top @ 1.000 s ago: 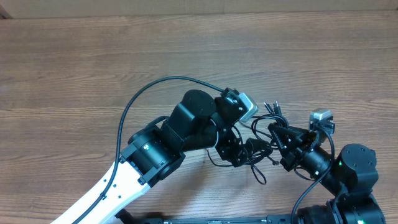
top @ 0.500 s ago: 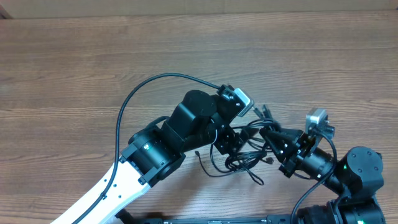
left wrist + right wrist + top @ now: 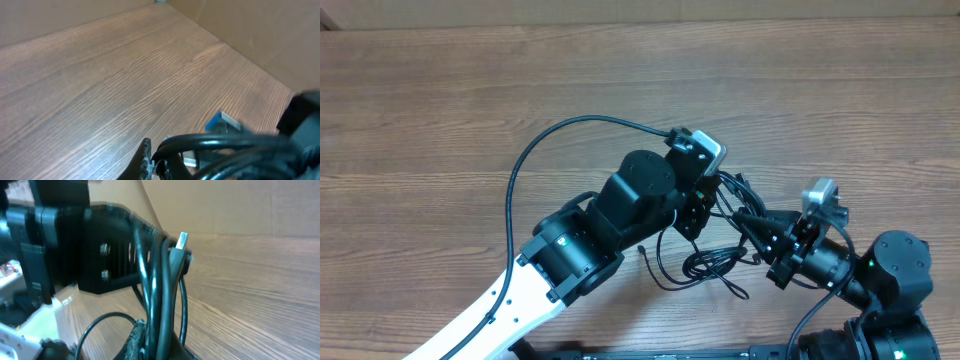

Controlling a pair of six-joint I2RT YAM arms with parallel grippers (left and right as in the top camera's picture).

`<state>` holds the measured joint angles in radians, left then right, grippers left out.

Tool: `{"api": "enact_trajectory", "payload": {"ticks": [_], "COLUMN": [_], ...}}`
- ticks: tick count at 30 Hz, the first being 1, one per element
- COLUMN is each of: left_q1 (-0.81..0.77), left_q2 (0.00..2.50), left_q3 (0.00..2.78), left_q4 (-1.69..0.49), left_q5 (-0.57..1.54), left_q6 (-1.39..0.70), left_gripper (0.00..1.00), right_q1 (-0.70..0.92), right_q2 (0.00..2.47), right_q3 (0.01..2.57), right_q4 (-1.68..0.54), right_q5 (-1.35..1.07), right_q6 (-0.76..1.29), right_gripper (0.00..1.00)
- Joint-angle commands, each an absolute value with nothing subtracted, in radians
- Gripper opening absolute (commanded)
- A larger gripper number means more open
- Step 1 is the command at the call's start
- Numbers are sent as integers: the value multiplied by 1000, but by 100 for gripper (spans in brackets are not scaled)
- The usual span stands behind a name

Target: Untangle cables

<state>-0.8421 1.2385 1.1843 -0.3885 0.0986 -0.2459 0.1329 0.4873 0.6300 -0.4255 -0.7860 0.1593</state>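
Observation:
The cables (image 3: 715, 265) are thin black cords hanging in loose loops between my two arms near the table's front. My left gripper (image 3: 698, 215) is shut on several strands at the top of the bundle. In the left wrist view those cables (image 3: 225, 142) cross just past the closed fingertips (image 3: 146, 157). My right gripper (image 3: 745, 220) points left, close to the left one, and is shut on the same bundle. In the right wrist view the cables (image 3: 160, 280) run straight up from the gripper (image 3: 150, 342), with a silver plug end (image 3: 182, 240) at the top.
The left arm's thick black wire (image 3: 570, 135) arcs over the wooden table (image 3: 440, 100). A cardboard wall (image 3: 620, 8) lines the far edge. The left gripper's black body (image 3: 100, 250) fills the left of the right wrist view.
The left gripper has shut on the cables and moved away from the front edge. The right gripper shifted slightly left. The loops now hang lower and more spread.

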Motion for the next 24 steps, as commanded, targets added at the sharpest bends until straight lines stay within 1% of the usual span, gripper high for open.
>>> {"api": "enact_trajectory", "payload": {"ticks": [1, 3, 10, 14, 20, 24], "left_q1": [-800, -791, -790, -789, -769, -768], "left_q2": [1239, 1239, 1239, 1248, 1257, 1256], "left_q3": [1194, 1194, 1194, 1194, 1194, 1194], "left_q4": [-327, -297, -247, -303, -373, -460], "left_q5": [-194, -190, -189, -196, -188, -130], "left_q6": [-392, -411, -427, -376, -374, -373], "left_gripper": [4, 4, 4, 4, 4, 4], "right_q1": [135, 135, 135, 135, 135, 135], "right_q2": [467, 467, 467, 467, 467, 467], "right_q3": [643, 643, 643, 643, 643, 643], "right_q4": [-498, -523, -513, -453, -453, -451], "right_q5": [-873, -880, -910, -1005, -1003, -930], "right_q6": [-53, -89, -88, -88, -88, -68], "right_gripper": [4, 4, 4, 4, 4, 4]}}
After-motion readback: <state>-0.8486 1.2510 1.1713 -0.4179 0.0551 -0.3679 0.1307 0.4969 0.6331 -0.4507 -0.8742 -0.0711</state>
